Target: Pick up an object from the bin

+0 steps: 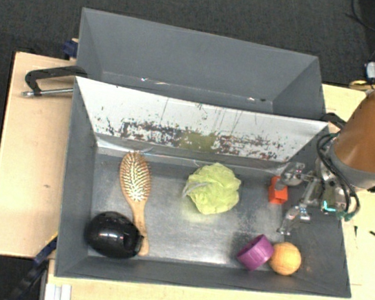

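My gripper point(300, 201) hangs at the bin's right side, above the floor near the right wall. A small orange-red block point(277, 193) lies just to its left, close against it; whether they touch I cannot tell. Below the gripper, at the front right, an orange ball point(286, 258) rests beside a purple cup point(255, 252) lying on its side. A crumpled light-green cloth point(213, 188) sits in the middle of the bin, to the gripper's left.
A wooden hairbrush point(135, 190) lies at the left, handle toward the front. A round black object point(113, 235) sits by that handle in the front left corner. The arm with its orange cover reaches in over the right rim.
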